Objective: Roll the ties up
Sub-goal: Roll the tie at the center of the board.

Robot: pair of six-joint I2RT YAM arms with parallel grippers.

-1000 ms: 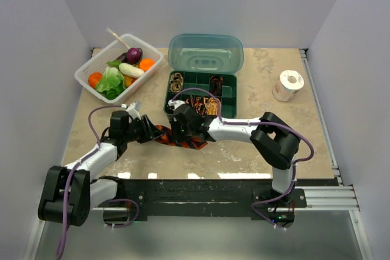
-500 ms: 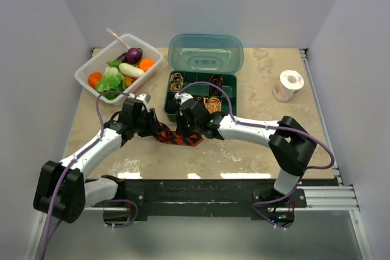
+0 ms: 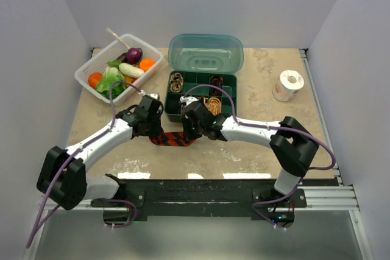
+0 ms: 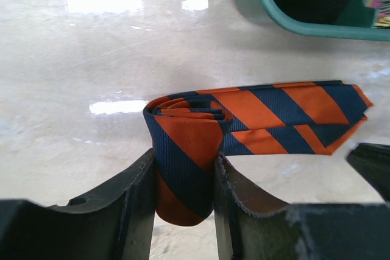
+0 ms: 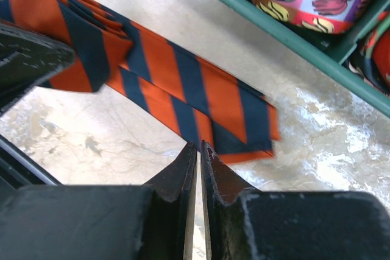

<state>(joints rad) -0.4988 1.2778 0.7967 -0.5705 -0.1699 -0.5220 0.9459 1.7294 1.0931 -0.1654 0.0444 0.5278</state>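
While my left gripper [image 4: 184, 168] clamps the coiled end of the orange-and-navy striped tie [image 4: 274, 111], I judge the rolling part unfinished. A straight tail lies flat on the table [image 4: 73, 47], just in front of the green compartment box [image 4: 292, 22]. My right gripper [image 5: 199, 150] is pressed shut on nothing, tips at the tail's edge. The next move calls for winding that tail onto the coil, layers kept aligned.

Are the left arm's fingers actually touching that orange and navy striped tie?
Touching. The left wrist view shows the rolled end of the tie squeezed between both fingers, no gap.
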